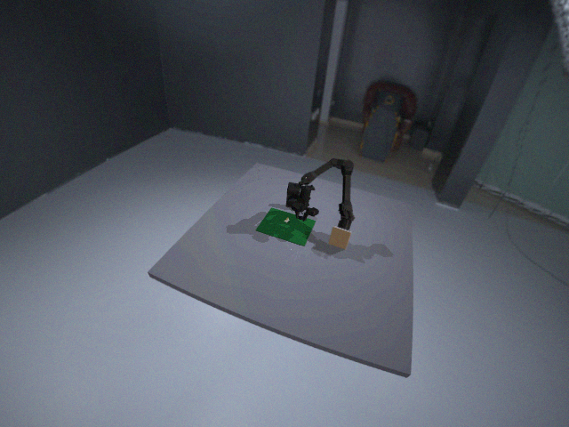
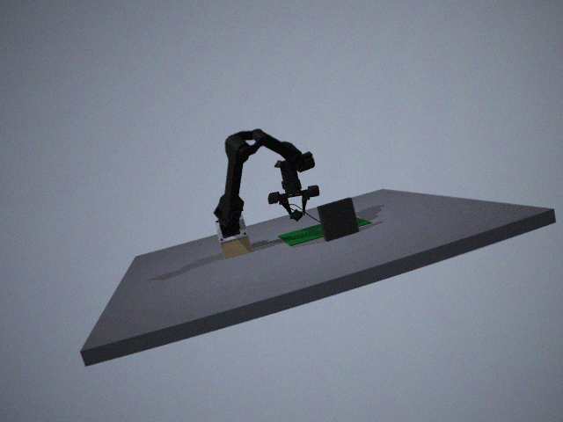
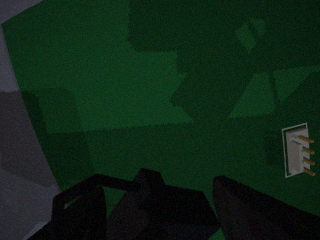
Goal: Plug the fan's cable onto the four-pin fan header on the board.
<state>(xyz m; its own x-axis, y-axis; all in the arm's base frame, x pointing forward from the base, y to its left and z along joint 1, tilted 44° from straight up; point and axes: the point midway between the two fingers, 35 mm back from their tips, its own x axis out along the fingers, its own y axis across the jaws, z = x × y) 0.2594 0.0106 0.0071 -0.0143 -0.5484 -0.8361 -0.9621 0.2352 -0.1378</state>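
Observation:
My gripper (image 1: 301, 216) (image 2: 296, 214) (image 3: 159, 192) points down and is shut on the dark plug (image 2: 296, 214) (image 3: 180, 202), which is held above the board. The fan's thin black cable (image 2: 310, 214) (image 3: 116, 182) loops from the plug towards the fan. The green board (image 1: 293, 237) (image 2: 302, 236) (image 3: 100, 75) lies flat under the gripper. The white four-pin header (image 1: 286, 220) (image 3: 295, 152) stands on the board, to the right of the plug in the wrist view, its brass pins showing. The plug and header are apart. The plug's underside is hidden.
The black square fan (image 1: 292, 194) (image 2: 339, 220) stands upright beside the board's edge. The arm's base sits on a tan block (image 1: 340, 237) (image 2: 236, 248) at the board's other side. Both are on the grey table top (image 1: 257, 280) (image 2: 218, 281).

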